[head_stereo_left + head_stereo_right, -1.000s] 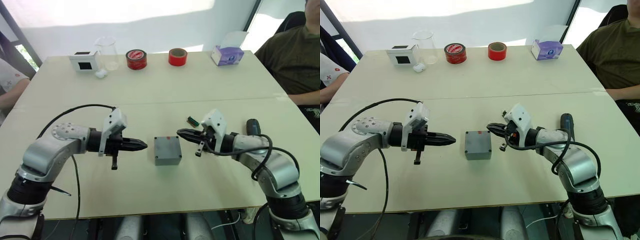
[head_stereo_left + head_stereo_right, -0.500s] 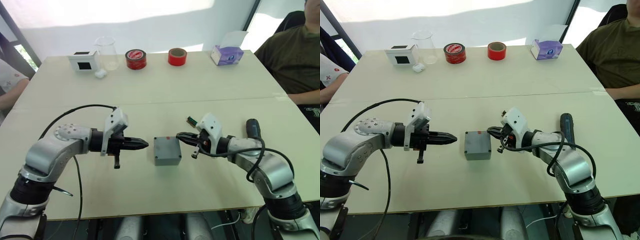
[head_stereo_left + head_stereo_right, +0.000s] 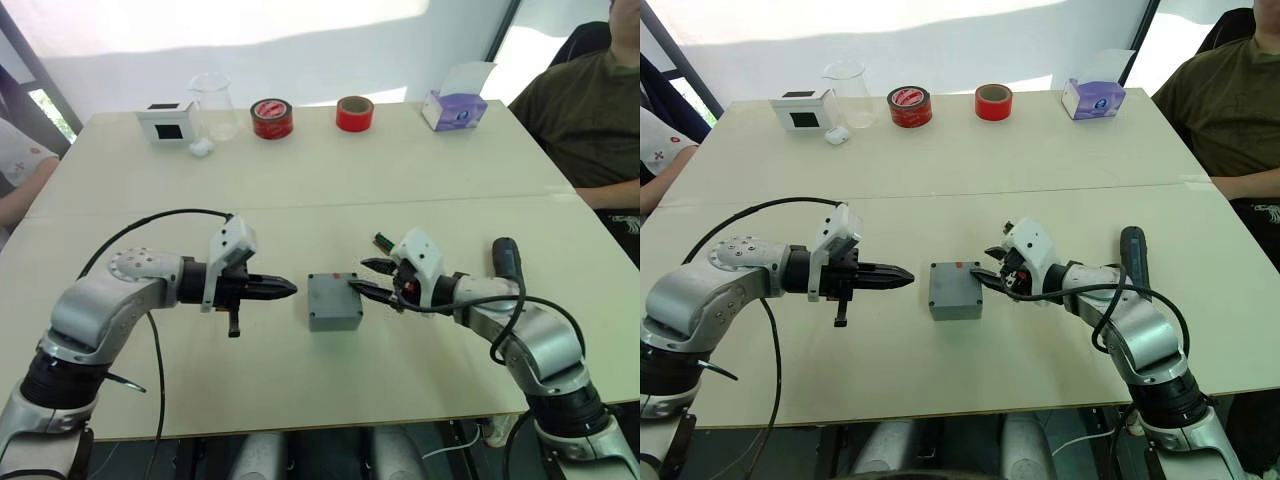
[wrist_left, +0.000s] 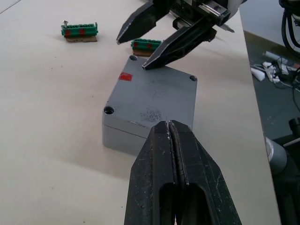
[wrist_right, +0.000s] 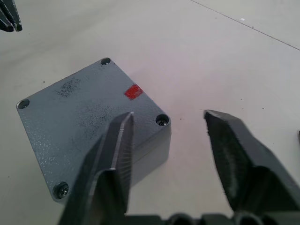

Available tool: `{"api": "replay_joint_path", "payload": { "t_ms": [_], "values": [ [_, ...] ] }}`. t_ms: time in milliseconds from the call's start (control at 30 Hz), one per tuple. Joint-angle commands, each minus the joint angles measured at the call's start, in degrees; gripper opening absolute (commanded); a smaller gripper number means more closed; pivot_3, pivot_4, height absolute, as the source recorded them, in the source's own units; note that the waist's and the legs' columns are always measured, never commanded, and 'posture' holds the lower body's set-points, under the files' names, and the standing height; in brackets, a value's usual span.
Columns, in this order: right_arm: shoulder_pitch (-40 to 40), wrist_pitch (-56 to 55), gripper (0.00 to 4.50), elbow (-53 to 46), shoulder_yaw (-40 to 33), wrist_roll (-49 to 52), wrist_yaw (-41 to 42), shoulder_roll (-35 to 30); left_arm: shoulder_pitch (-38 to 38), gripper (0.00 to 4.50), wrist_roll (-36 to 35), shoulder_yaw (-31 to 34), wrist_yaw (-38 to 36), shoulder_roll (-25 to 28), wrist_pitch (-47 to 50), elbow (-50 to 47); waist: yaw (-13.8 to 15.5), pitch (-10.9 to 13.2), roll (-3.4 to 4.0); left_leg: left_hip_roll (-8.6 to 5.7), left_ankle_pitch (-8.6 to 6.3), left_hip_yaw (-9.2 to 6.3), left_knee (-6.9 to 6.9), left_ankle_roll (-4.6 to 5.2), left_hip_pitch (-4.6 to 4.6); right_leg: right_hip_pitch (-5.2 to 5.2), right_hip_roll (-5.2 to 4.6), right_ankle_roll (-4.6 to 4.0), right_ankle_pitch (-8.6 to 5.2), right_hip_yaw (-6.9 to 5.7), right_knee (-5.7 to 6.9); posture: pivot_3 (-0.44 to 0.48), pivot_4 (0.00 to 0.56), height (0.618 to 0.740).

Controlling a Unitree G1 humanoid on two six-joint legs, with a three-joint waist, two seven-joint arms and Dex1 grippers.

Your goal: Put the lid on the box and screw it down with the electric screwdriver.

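Matte speckled grey lid (image 4: 154,98) sits flush on square box (image 5: 140,150). My right tool (image 3: 369,279) spread wide, empty, at box's 3 o'clock edge. Left tool (image 4: 169,129) pinched closed, empty, at 9 o'clock.

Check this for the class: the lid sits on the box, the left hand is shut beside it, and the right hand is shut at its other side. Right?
One slip: the right hand is open, not shut, as the right wrist view shows. The lid does sit on the box, and the left hand is shut beside it.

The lid (image 3: 333,297) sits on the box (image 3: 335,318), apparently flush, mid-table (image 3: 300,190).
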Motion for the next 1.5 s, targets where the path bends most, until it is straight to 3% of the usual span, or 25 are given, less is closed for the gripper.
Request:
{"api": "replay_joint_path", "payload": {
  "t_ms": [33,67,100,267,367,500,700,933,1167,1500],
  "values": [
    [-2.01,3.06,4.03,-1.92,-4.93,2.96,-0.07,-1.59,-1.28,0.0,-0.3,0.55,0.23,-0.35,-1.27,-0.53,0.04,0.0,0.0,0.0,0.0,0.0,0.0,0.0,0.0,0.0,0.0,0.0,0.0,0.0,0.0,0.0,0.15,0.74],
    [-2.3,4.27,4.41,-2.21,-6.06,3.92,-0.25,-1.73,-1.54,0.0,-0.42,0.74,0.38,-0.6,-1.35,-0.4,0.07,0.0,0.0,0.0,0.0,0.0,0.0,0.0,0.0,0.0,0.0,0.0,0.0,0.0,0.0,0.0,0.15,0.74],
    [-3.99,9.54,4.49,-2.12,-9.87,6.83,-1.23,-2.25,-2.69,0.0,-0.97,0.98,0.09,-1.05,-1.36,0.03,0.13,0.0,0.0,0.0,0.0,0.0,0.0,0.0,0.0,0.01,0.0,0.0,0.0,0.0,0.0,0.0,0.15,0.74],
    [-10.36,25.76,4.49,-0.76,-19.82,13.66,-3.28,-7.34,-6.68,0.0,-1.07,0.12,-2.33,-1.93,-2.23,1.44,0.34,0.02,0.01,-0.01,0.0,0.0,0.0,0.01,-0.02,-0.01,-0.02,0.0,0.0,0.0,0.0,0.0,0.15,0.74],
    [-20.34,43.9,4.49,11.65,-23.46,10.55,-5.3,-19.38,-10.97,0.0,-0.22,-3.07,-7.46,-2.28,-5.31,1.43,0.26,0.1,0.14,0.01,-0.01,0.03,-0.01,0.01,-0.02,-0.02,0.0,-0.01,0.0,0.0,-0.02,0.0,0.15,0.74],
    [-21.11,47.74,4.49,20.08,-18.08,15.14,-1.79,-33.16,-12.28,0.0,0.73,-6.1,-10.96,-2.81,-8.35,0.87,1.19,0.09,0.18,-0.05,-0.08,0.09,-0.02,0.14,-0.09,-0.02,-0.1,-0.04,-0.01,0.0,-0.13,0.0,0.15,0.74],
    [-22.22,47.74,4.49,29.89,-10.03,20.66,-1.29,-41.86,-11.99,0.0,1.68,-8.19,-10.92,-4.49,-10.5,-0.61,-0.13,0.09,0.2,0.05,-0.1,0.27,-0.04,0.18,-0.06,-0.05,-0.08,-0.06,-0.03,0.07,-0.11,0.0,0.15,0.74],
    [-25.36,47.74,4.49,36.82,2.27,29.79,-3.2,-42.83,-9.25,0.0,1.9,-8.98,-9.02,-5.92,-10.88,-3.0,-0.16,0.09,0.21,0.06,-0.1,0.27,-0.03,0.18,-0.08,-0.09,-0.07,-0.05,-0.04,0.09,-0.11,0.0,0.15,0.74],
    [-27.72,47.74,4.49,39.08,6.72,25.94,-5.64,-39.25,-7.69,0.0,1.47,-8.17,-7.21,-4.99,-9.67,-6.04,0.11,0.1,0.21,0.05,-0.1,0.27,-0.02,0.18,-0.09,-0.11,-0.07,-0.05,-0.04,0.09,-0.11,0.0,0.15,0.74],
    [-26.73,46.21,4.49,42.62,11.83,17.21,-2.29,-34.24,-6.87,0.0,0.61,-7.04,-4.4,-3.69,-7.75,-8.48,0.05,0.09,0.19,0.02,-0.1,0.26,0.0,0.18,-0.1,-0.09,-0.06,-0.05,-0.04,0.1,-0.09,0.0,0.15,0.74]
  ]
}}
